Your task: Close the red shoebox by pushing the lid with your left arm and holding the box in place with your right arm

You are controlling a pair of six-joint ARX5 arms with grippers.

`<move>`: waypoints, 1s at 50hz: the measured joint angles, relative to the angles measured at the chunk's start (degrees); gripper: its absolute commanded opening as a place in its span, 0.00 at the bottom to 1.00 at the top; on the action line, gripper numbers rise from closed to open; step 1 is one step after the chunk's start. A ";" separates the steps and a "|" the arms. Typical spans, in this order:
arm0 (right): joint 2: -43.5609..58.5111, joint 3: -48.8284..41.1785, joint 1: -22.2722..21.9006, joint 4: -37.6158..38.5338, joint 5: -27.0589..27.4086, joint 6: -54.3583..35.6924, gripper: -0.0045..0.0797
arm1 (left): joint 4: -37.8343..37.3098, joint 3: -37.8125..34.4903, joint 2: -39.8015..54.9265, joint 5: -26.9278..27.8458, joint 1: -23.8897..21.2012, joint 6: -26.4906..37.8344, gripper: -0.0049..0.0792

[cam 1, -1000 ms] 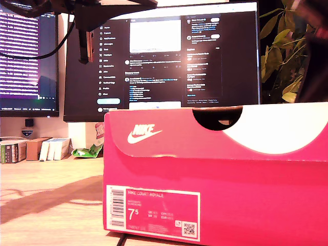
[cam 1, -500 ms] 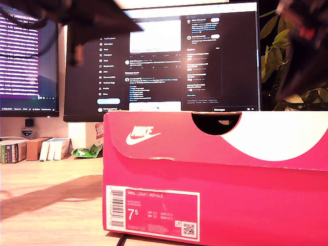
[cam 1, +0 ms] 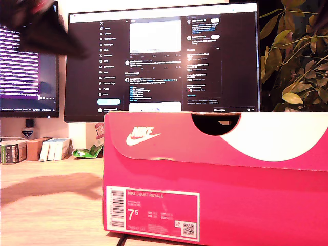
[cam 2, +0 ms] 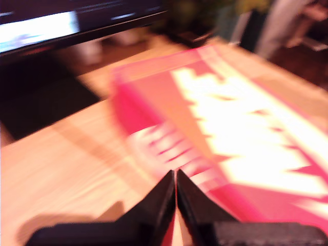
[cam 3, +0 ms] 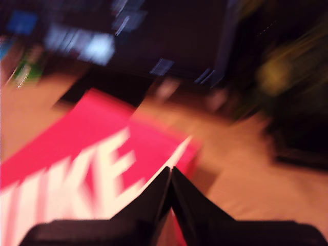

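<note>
Shoebox [cam 1: 215, 179] lid down | both grippers' fingers pressed together, above it

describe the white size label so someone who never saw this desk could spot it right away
Start at the big red shoebox filling the front of the wooden desk in the exterior view. On its near face, low down toward the exterior view's left, sits the white size label. It alone carries a barcode and a large 7.5, unlike the white swoosh logo above.
</note>
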 measured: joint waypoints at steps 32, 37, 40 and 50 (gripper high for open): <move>-13.66 -12.50 -10.08 1.97 -3.19 2.91 0.04 | 5.97 -8.57 -12.68 1.22 15.28 -1.64 0.04; -15.32 -13.60 -10.05 -0.20 -1.55 2.97 0.04 | 8.76 -13.38 -15.96 -3.65 15.21 -4.44 0.04; -16.52 -13.62 -10.05 -1.25 -0.94 3.61 0.04 | 10.75 -16.00 -18.16 -6.86 14.86 -7.17 0.04; -20.46 -13.62 -10.05 -4.11 -0.11 5.75 0.04 | 14.34 -21.51 -26.18 -18.82 12.02 -15.82 0.04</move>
